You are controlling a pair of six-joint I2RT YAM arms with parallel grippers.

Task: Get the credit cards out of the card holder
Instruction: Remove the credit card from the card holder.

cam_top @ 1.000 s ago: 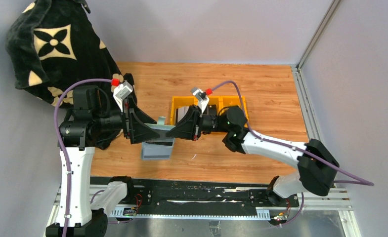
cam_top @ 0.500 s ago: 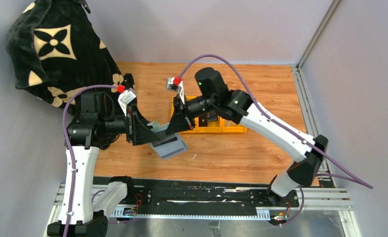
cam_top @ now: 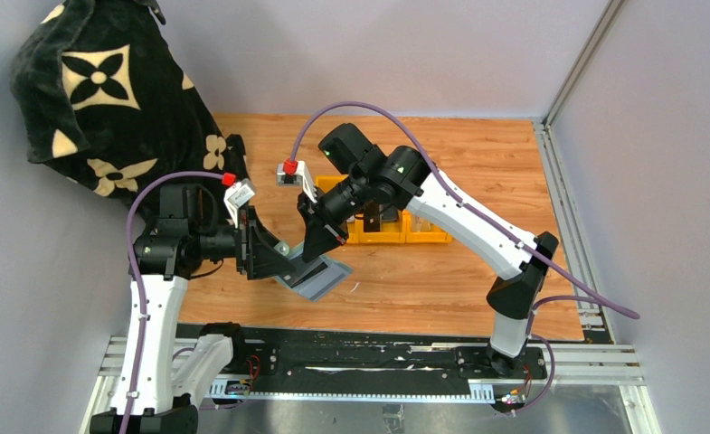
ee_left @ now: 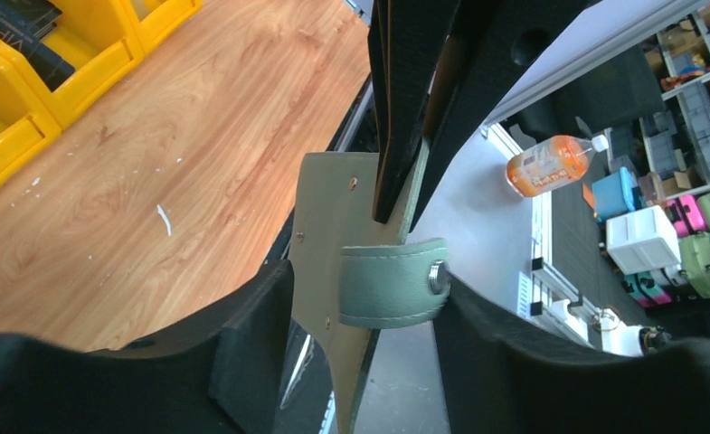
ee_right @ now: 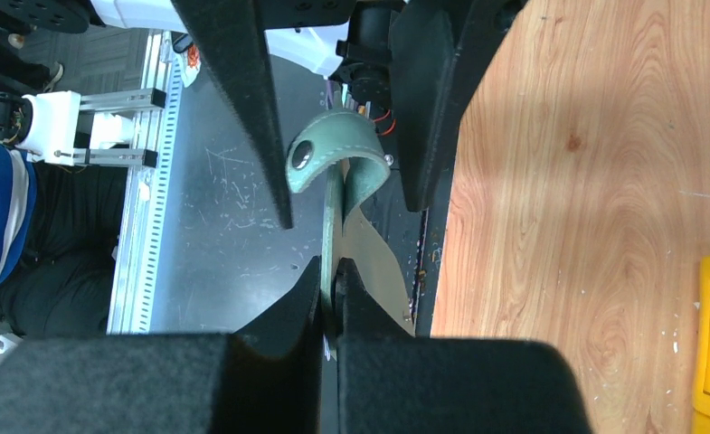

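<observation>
I hold the card holder up off the wooden table. It is to the left of the yellow bin and nearer to my bases than the bin is. My right gripper is clenched tight on one thin green flap of it, with a finger pressed on each side. The holder is partly open, and its flaps spread apart. My left gripper comes at it from the side away from the bin. Its two fingers sit around the holder's rounded snap tab, one on each side and very close to it. I cannot tell if they squeeze the tab or only sit next to it. The tab is curled over, and its round metal snap shows. Far to the left of the bin hangs a black cloth with pale flowers.
</observation>
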